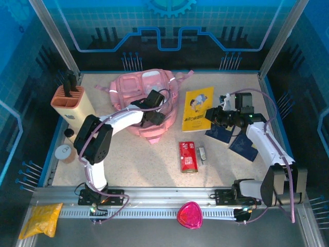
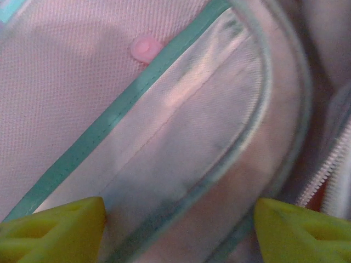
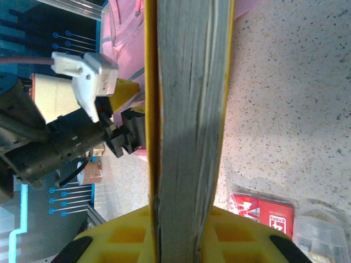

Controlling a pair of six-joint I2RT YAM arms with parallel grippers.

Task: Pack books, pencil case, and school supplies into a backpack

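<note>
Yellow book: the thin square yellow book with a cartoon figure on its cover [image 1: 197, 108] is held up above the speckled table [image 1: 154, 159] by the right gripper, just right of the backpack. The right wrist camera sees it edge-on, a grey block of pages between yellow covers [image 3: 189, 109].
Right gripper: the right gripper [image 1: 212, 116] is at that book's right edge. Its yellow fingers [image 3: 120, 241] are clamped against both covers.
Backpack: the large soft pink backpack with clear plastic front pockets [image 1: 136, 90] lies toward the far side of the table, left of centre.
Left gripper: the left gripper [image 1: 154, 112] sits over the backpack's near right part. Its jaws are spread wide and hold nothing. The yellow fingertips [image 2: 55, 230] stand apart over a clear pocket with teal trim [image 2: 181, 137].
Navy book: the flat dark navy-blue book [image 1: 244, 148] lies right of the yellow book, partly under the right arm.
Pencil case: the glossy red oblong case with white print [image 1: 188, 156] lies near the table's middle, nearer the arm bases than the yellow book and apart from it.
School supplies: the small grey-white oblong piece [image 1: 201, 153] lies just beside the red case's right side.
Knife block: the beige knife block [image 1: 69, 102] stands at the far left, left of the backpack.
Front ledge: a yellow plastic bag [image 1: 41, 218] lies at the left and a pink-red heart-shaped thing [image 1: 189, 215] near the middle.
</note>
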